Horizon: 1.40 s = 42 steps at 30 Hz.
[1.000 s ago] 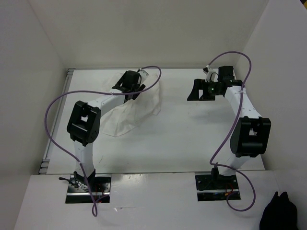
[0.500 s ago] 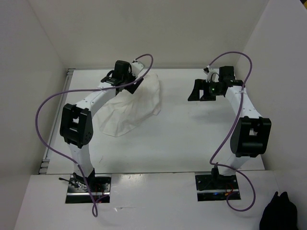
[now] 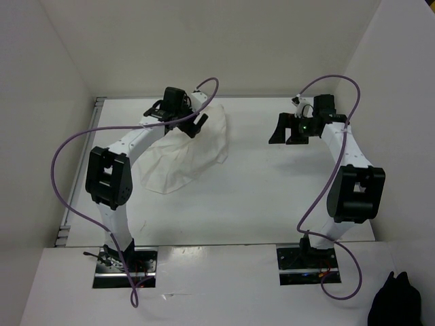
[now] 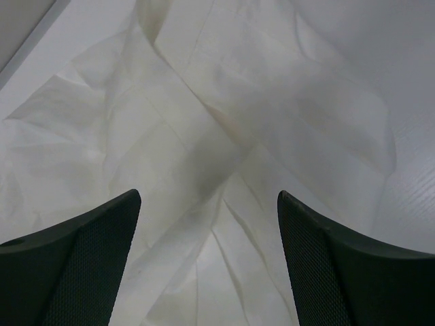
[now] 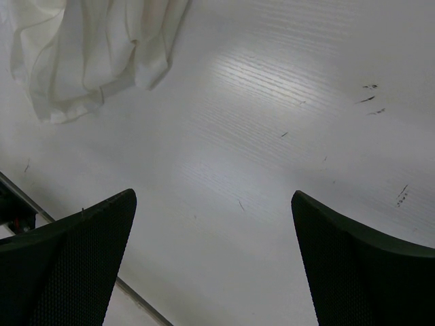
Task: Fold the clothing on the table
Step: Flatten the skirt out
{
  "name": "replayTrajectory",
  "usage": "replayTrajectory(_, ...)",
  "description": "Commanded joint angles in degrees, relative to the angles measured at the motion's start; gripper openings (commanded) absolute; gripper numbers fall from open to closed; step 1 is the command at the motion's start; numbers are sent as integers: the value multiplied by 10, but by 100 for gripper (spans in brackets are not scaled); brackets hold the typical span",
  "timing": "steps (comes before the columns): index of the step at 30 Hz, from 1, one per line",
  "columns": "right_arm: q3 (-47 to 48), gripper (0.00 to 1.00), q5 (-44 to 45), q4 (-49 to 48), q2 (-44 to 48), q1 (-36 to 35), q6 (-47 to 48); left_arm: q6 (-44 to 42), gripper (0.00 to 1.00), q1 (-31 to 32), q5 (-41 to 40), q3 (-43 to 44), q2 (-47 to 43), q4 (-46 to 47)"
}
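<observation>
The clothing (image 3: 194,153) is a wrinkled white garment lying in a loose heap on the far left part of the table (image 3: 258,197). My left gripper (image 3: 178,123) hovers over its far edge, open. In the left wrist view the clothing (image 4: 224,102) fills the frame with crossing creases, and my left gripper (image 4: 207,197) has nothing between its fingers. My right gripper (image 3: 287,132) is open above bare table at the far right, well apart from the garment. The right wrist view shows the clothing (image 5: 88,47) at the top left, far beyond my right gripper (image 5: 212,193).
White upright walls (image 3: 54,81) close in the table on the left, back and right. A metal edge rail (image 3: 80,170) runs along the left side. A black fabric lump (image 3: 394,302) lies off the table at the near right. Purple cables loop over both arms.
My left gripper closed very slightly and rose a little, staying over the far edge of the clothing. The garment lies unchanged where it was. My right gripper shifted slightly to the right.
</observation>
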State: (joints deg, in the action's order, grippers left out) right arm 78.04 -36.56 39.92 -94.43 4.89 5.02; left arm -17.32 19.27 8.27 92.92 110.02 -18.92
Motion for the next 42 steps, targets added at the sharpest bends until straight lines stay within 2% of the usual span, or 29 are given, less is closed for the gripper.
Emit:
replayTrajectory(1,-5,100,6,-6,13,6,8,14,88,0,19,-12,15,13)
replayTrajectory(7,-5,100,6,-6,13,11,8,19,81,0,13,-18,33,29)
replayTrajectory(13,-5,100,6,-6,13,16,8,33,81,0,-3,-29,44,42)
replayTrajectory(17,-5,100,12,-6,13,21,8,51,74,0,-17,-29,57,59)
replayTrajectory(22,-5,100,12,-6,13,21,8,72,54,0,-48,-19,84,71)
replayTrajectory(23,-5,100,12,-6,13,21,8,80,41,0,-62,-11,84,76)
replayTrajectory(27,-5,100,18,-6,7,21,3,92,11,0,-84,-5,95,87)
replayTrajectory(31,-5,100,13,-12,7,27,-3,98,0,0,-90,-5,84,87)
replayTrajectory(35,-5,100,3,-17,7,32,-8,87,0,6,-101,18,43,62)
replayTrajectory(38,5,100,-9,-17,7,32,-8,66,0,20,-95,94,25,48)
replayTrajectory(42,70,100,-9,-22,-6,43,6,66,0,42,-100,225,36,48)
